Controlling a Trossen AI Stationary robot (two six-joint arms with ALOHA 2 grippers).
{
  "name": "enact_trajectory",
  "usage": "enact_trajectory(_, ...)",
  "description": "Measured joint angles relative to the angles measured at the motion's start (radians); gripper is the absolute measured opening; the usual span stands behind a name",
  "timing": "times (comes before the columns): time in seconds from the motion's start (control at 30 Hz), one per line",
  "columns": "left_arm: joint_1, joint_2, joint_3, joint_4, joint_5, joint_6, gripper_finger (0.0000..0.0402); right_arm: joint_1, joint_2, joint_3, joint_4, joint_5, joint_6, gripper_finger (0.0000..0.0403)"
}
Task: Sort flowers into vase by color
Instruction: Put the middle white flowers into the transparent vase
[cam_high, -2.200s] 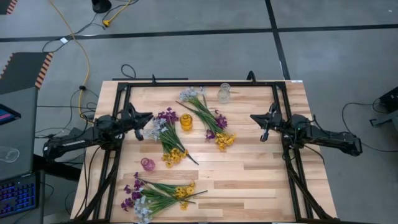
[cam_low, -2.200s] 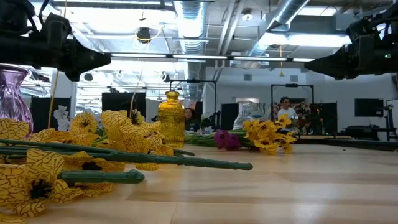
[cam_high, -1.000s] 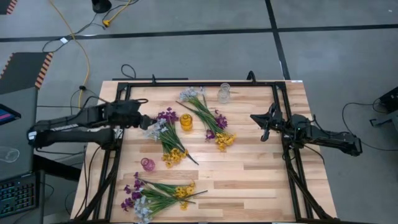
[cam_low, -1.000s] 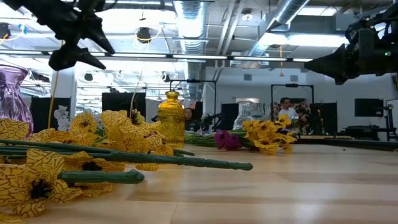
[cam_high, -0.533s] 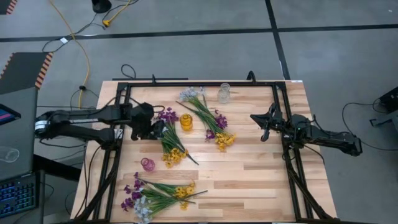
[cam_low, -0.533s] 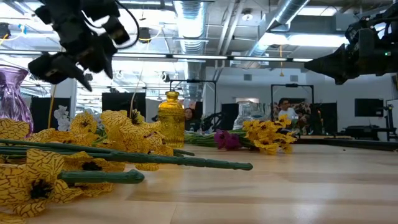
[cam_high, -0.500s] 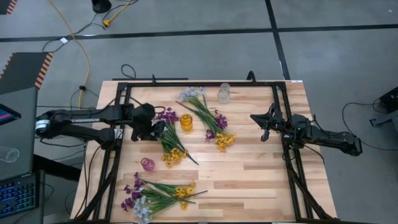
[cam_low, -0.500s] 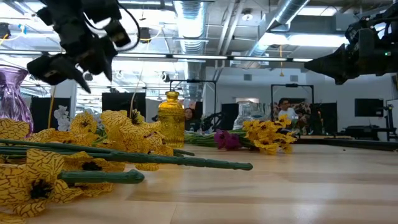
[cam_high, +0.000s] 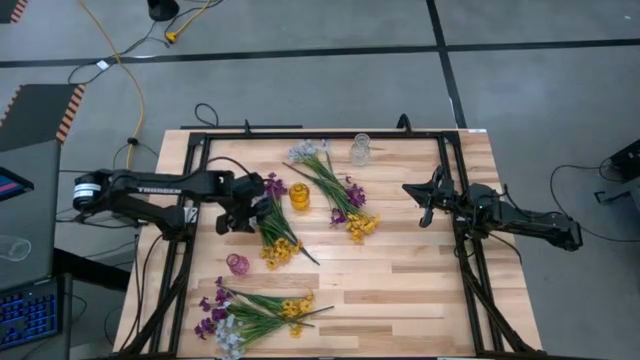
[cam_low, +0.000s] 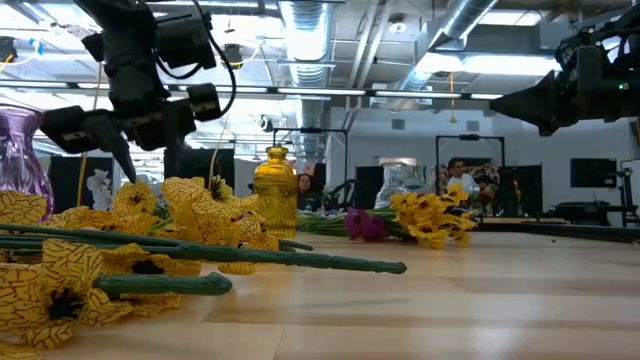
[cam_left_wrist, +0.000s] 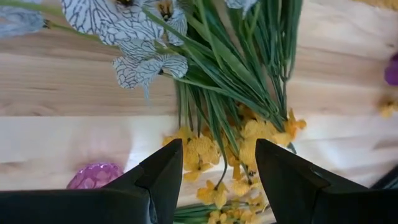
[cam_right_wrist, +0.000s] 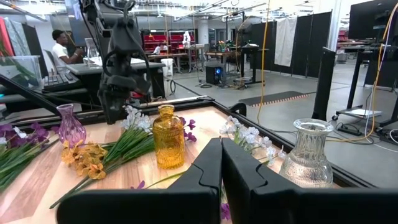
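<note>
High view: left gripper (cam_high: 243, 215) over the middle mixed bunch (cam_high: 272, 222); right gripper (cam_high: 425, 201) waits at the table's right.
Low view: amber vase (cam_low: 275, 191) stands behind yellow blossoms (cam_low: 195, 207).
Left wrist view: fingers (cam_left_wrist: 163, 173) partly open above green stems (cam_left_wrist: 224, 93) (tangled colours; risk of grabbing several).
Right wrist view: fingers (cam_right_wrist: 208, 171) pressed together, holding nothing.

A pale wooden table (cam_high: 400, 280) edged by a black frame (cam_high: 200, 150) carries everything. The amber vase (cam_high: 300, 195) stands near its middle. Just beside it lie two flower bunches (cam_high: 272, 222) (cam_high: 335, 190); a clear vase (cam_high: 360, 150) stands beyond it, a pink vase (cam_high: 237, 264) nearer the front, and a third bunch (cam_high: 250, 312) past that.
</note>
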Motion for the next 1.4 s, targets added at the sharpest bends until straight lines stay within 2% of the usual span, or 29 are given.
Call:
enact_trajectory(0.63, 0.0, 0.19, 0.0, 0.137, -0.06, -0.1, 0.019, 0.0, 0.0, 0.0, 0.0, -0.001, 0.0, 0.0036)
enact_trajectory(1.0, 0.0, 0.203, 0.0, 0.152, -0.093, -0.104, 0.0186, 0.0, 0.0, 0.0, 0.0, -0.002, 0.0, 0.0036)
enact_trajectory(1.13, 0.0, 0.203, 0.0, 0.152, -0.093, -0.099, 0.0159, 0.0, 0.0, 0.0, -0.001, -0.002, 0.0, 0.0036)
enact_trajectory(1.4, 0.0, 0.203, 0.0, 0.151, -0.092, -0.096, 0.0079, 0.0, 0.0, 0.0, -0.001, -0.002, 0.0, 0.0036)
